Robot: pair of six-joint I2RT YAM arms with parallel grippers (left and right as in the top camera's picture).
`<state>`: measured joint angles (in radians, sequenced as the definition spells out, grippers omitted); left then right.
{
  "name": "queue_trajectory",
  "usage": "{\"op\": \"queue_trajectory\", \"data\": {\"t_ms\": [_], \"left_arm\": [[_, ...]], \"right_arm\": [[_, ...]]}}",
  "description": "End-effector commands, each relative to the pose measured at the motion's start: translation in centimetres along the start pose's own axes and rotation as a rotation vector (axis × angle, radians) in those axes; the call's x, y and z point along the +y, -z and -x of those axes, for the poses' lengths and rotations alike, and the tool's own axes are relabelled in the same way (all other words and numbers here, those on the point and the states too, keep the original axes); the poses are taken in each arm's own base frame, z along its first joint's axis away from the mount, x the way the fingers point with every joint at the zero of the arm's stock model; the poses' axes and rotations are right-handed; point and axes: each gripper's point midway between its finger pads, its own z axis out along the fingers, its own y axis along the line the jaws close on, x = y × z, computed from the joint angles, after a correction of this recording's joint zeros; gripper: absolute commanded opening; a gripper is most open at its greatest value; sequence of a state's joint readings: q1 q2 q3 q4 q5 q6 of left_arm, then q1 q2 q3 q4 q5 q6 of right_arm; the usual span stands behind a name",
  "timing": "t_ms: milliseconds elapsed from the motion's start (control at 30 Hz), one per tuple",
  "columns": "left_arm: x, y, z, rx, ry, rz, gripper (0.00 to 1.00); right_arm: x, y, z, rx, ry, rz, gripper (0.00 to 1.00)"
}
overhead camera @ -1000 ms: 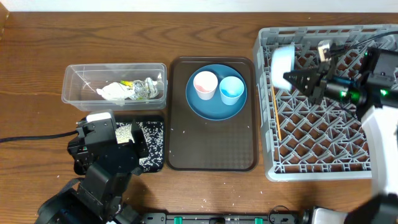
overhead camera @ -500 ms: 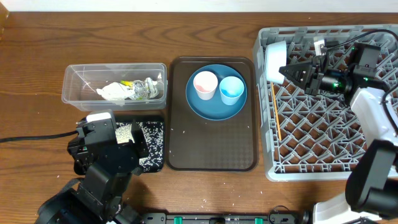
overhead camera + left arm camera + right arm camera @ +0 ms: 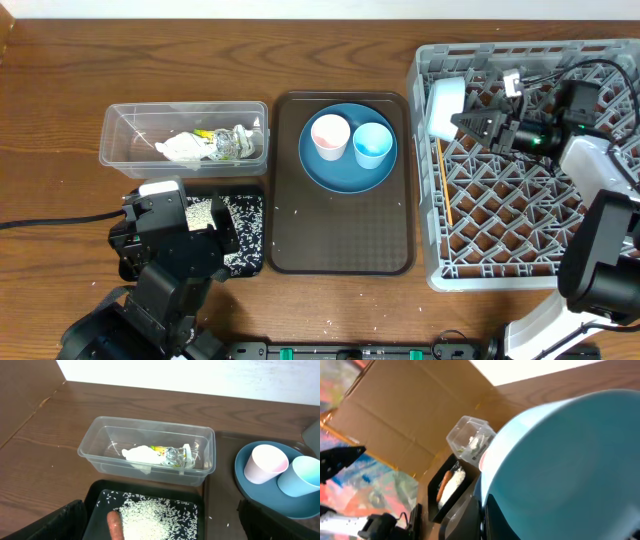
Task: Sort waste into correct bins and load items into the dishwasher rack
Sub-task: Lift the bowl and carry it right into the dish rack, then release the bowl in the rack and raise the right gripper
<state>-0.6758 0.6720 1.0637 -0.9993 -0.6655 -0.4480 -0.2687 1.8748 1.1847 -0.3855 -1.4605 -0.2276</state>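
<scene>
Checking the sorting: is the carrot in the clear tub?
No, the carrot lies in the black tray beside the rice.

brown serving tray [image 3: 340, 235], wooden table [image 3: 60, 70] (cable-crossed)

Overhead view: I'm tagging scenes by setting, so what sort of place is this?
Probably a lab table staged as a dish-clearing station: a grey dishwasher rack, a brown serving tray of dishes, and a clear tub holding waste.

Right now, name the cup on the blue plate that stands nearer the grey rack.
The light-blue cup: it stands between the pink cup and the grey rack.
</scene>
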Motion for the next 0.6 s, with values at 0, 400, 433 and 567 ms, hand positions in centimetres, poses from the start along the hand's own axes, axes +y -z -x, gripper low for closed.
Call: {"op": "queue_trajectory", "data": {"t_ms": [0,400,433,567], "left_arm": [[0.5,0.3,0.6,-0.020,0.015,0.018,0.99],[0.5,0.3,0.6,-0.020,0.015,0.018,0.99],[0.5,0.3,0.6,-0.020,0.015,0.018,0.99],[0.5,0.3,0.6,-0.020,0.015,0.018,0.99]], "right_arm": [[-2.4,1.2,-0.3,-0.001,-0.042,-0.099,0.01],[-6.5,5.4,-2.6,0.020,-0.218,-0.360,0.06],[-6.5,5.6,-2.5,0.015,-0.219,-0.364,0.06],[-6.7,6.6,-2.3,-0.009,-0.236,-0.380,0.13]]}}
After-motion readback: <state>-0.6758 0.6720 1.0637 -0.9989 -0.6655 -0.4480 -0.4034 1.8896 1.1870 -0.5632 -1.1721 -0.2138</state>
